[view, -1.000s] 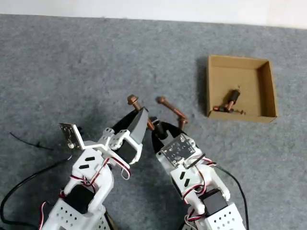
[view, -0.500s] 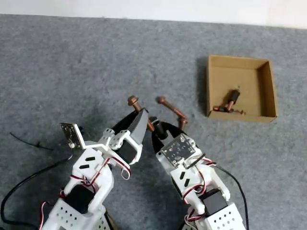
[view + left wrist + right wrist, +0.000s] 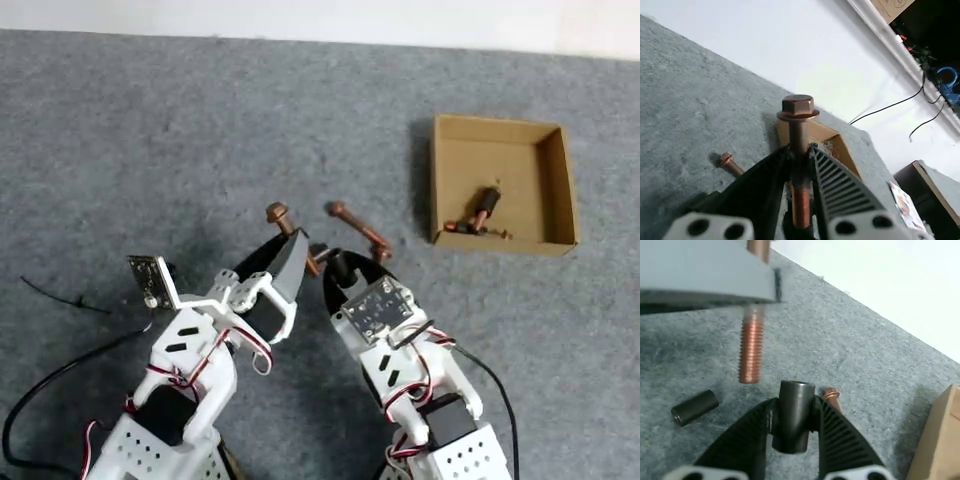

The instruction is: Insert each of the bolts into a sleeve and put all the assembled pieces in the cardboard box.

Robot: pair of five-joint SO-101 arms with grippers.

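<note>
My left gripper [image 3: 297, 242] is shut on a copper bolt [image 3: 280, 215], whose hex head [image 3: 797, 107] sticks out past the fingertips. Close beside it, my right gripper [image 3: 345, 266] is shut on a black sleeve [image 3: 792, 415] held upright with its open end up. The held bolt's threaded end [image 3: 751, 352] hangs just beside and above the sleeve's mouth, a little off its axis. A second bolt [image 3: 358, 229] lies on the carpet just beyond both grippers. A loose black sleeve [image 3: 695, 407] lies on the carpet near the right gripper. The cardboard box [image 3: 553, 185] at the right holds two assembled pieces [image 3: 485, 208].
Grey carpet covers the table. A thin black cable [image 3: 60, 298] lies at the left. A white wall edge runs along the far side. Open carpet stretches between the grippers and the box.
The right gripper with the sleeve has shifted slightly forward and to the right, away from the bolt's tip. The left arm has hardly moved.
</note>
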